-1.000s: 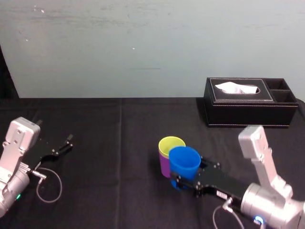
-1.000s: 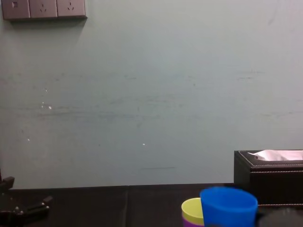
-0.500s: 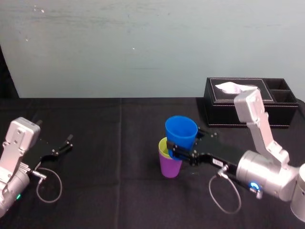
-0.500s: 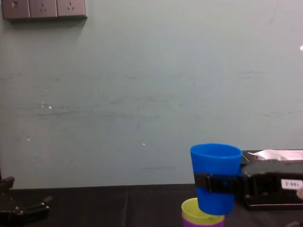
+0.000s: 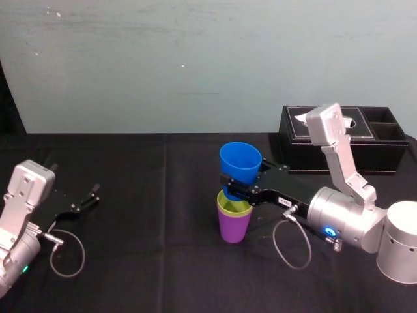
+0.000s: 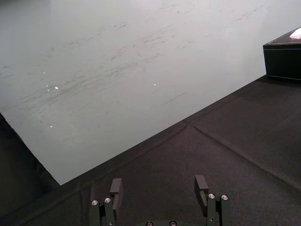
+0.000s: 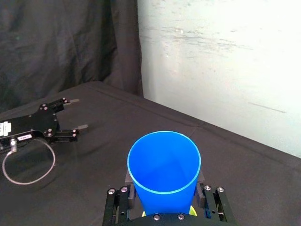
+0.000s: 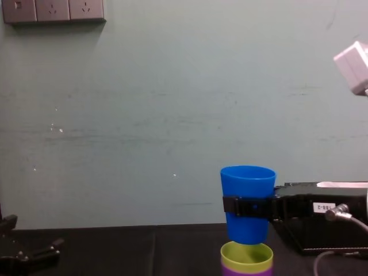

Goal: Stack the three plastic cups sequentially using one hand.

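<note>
R gripper (image 5: 232, 186) is clamped on the blue cup (image 5: 240, 163), fingers round its lower half, cup upright w/ mouth up. It hangs over the stack: green cup (image 5: 233, 205) nested in purple cup (image 5: 234, 225), near mid-table (image 5: 150, 248). In chest view the blue base sits just above the green rim, apparently not yet inside, roughly centred.

L gripper (image 6: 158, 186) is parked far left on the cloth, fingers apart, holding nothing.

Likely risks from here:
- Off-centre descent: if the blue base is a bit off, it catches the green rim and tips or shoves the stack. Nothing holds the stack down, and light plastic probably slides easily on cloth.
- Early release: let go too high and the cup may drop in crooked or bounce out.
- Going too deep: the fingers grip low on the cup, so they'd likely hit the green rim before the cup seats fully, pressing the stack sideways.
- Retreat: if the fingers open too little, pulling back could drag the whole stack over, poss. toward the box (image 5: 339, 153).
</note>
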